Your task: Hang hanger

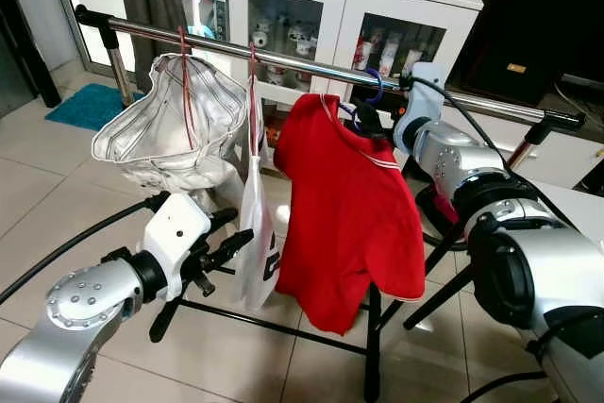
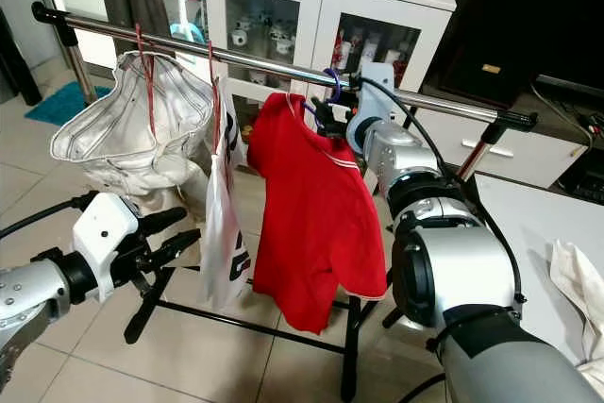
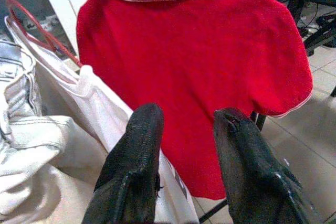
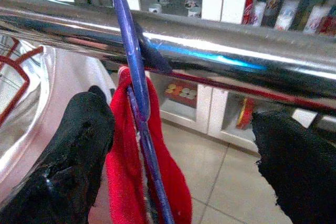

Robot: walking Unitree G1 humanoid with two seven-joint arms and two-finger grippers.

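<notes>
A red polo shirt point(image 1: 349, 214) hangs on a blue hanger whose hook point(image 4: 131, 61) sits over the chrome rail point(image 1: 283, 56) of a clothes rack. My right gripper point(image 4: 184, 114) is up at the rail, just under the hook, and open. The hook stands between its fingers close to one finger point(image 4: 79, 145), and I cannot tell if they touch. My left gripper point(image 1: 236, 233) hovers low in front of the rack, open and empty, pointing at the shirt point(image 3: 210, 66) and a white garment point(image 3: 100, 103).
A pair of whitish jeans and a white garment point(image 1: 255, 224) hang on red hangers left of the shirt. The rack's black legs point(image 1: 373, 346) spread on the tiled floor. A white cabinet point(image 1: 349, 7) stands behind. A table with a white cloth point(image 2: 576, 280) is at the right.
</notes>
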